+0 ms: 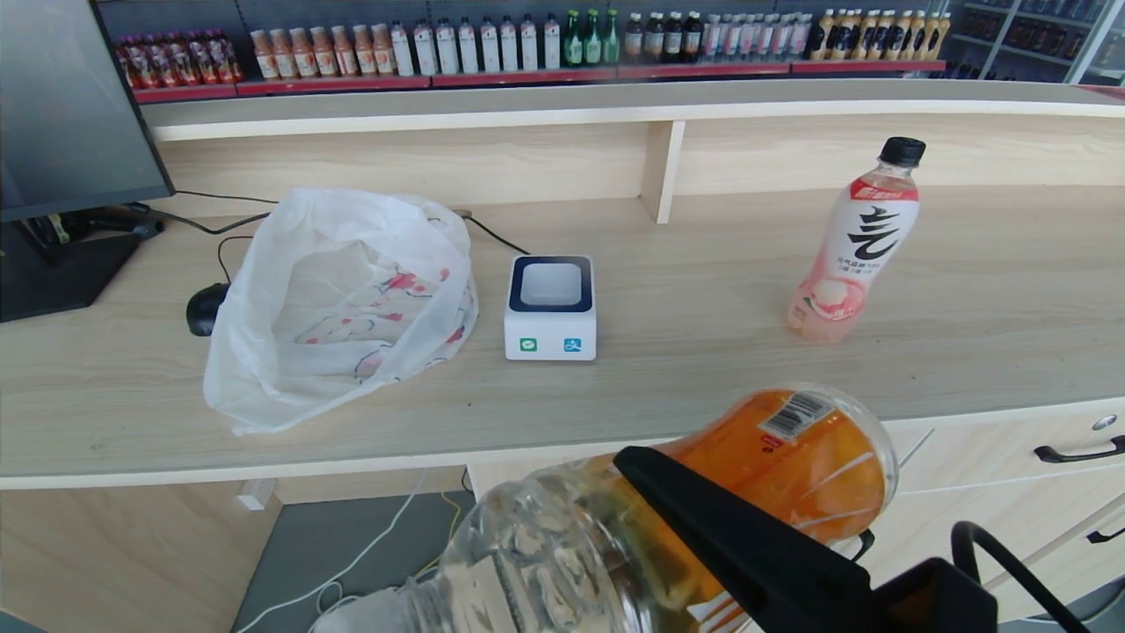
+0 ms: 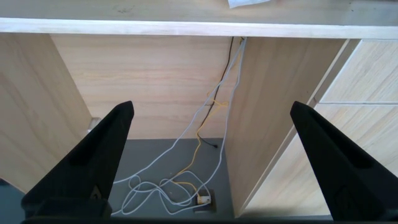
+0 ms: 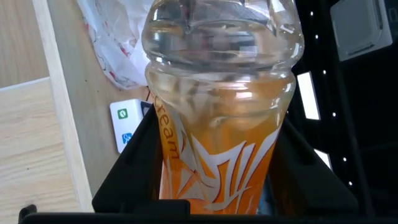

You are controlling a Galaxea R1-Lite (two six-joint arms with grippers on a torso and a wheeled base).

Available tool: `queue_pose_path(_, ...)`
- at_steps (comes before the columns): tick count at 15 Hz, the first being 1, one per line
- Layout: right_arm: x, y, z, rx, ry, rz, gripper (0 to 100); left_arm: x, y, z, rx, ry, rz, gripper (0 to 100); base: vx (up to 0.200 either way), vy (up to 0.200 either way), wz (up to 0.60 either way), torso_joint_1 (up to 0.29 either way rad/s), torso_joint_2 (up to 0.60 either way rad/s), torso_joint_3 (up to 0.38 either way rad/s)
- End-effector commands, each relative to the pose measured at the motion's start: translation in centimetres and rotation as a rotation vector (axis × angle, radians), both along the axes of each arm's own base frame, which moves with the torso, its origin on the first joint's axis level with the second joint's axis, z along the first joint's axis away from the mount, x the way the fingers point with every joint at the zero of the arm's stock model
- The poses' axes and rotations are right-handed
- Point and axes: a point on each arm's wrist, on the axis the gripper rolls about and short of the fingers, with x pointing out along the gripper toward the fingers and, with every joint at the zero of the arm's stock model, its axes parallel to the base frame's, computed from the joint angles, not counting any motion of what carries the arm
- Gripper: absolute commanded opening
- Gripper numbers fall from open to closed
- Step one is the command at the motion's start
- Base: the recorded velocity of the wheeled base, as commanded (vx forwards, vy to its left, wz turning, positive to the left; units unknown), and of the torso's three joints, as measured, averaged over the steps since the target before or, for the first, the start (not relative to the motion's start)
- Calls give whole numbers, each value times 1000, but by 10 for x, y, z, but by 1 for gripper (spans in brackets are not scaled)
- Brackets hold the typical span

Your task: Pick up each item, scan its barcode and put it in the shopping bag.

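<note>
My right gripper (image 1: pixel 703 519) is shut on an orange-labelled bottle (image 1: pixel 668 519) of clear drink, held tilted close under the head camera, in front of the counter's edge. Its barcode (image 1: pixel 794 413) faces up near the bottle's base. The same orange bottle (image 3: pixel 217 124) sits between the black fingers (image 3: pixel 134 162) in the right wrist view. A white scanner (image 1: pixel 550 308) stands mid-counter. To its left lies the open white shopping bag (image 1: pixel 338 299). A pink bottle (image 1: pixel 854 242) with a black cap stands upright at the right. My left gripper (image 2: pixel 211 162) is open in front of the counter's edge, above its height, over cables on the floor.
A monitor (image 1: pixel 70 105) stands at the far left with a black mouse (image 1: pixel 204 308) and cables beside the bag. A raised wooden ledge (image 1: pixel 615 105) runs along the counter's back. Drawers with black handles (image 1: pixel 1077 453) sit under the counter's right.
</note>
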Motion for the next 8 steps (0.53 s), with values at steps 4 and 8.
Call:
queue_pose_path(4, 0, 1, -3, -11, 1, 2, 0, 0, 0, 0, 0, -1, 0, 100, 0, 0, 0, 0, 0, 0)
queue_pose_path(8, 0, 1, -3, -11, 1, 2, 0, 0, 0, 0, 0, -1, 0, 100, 0, 0, 0, 0, 0, 0)
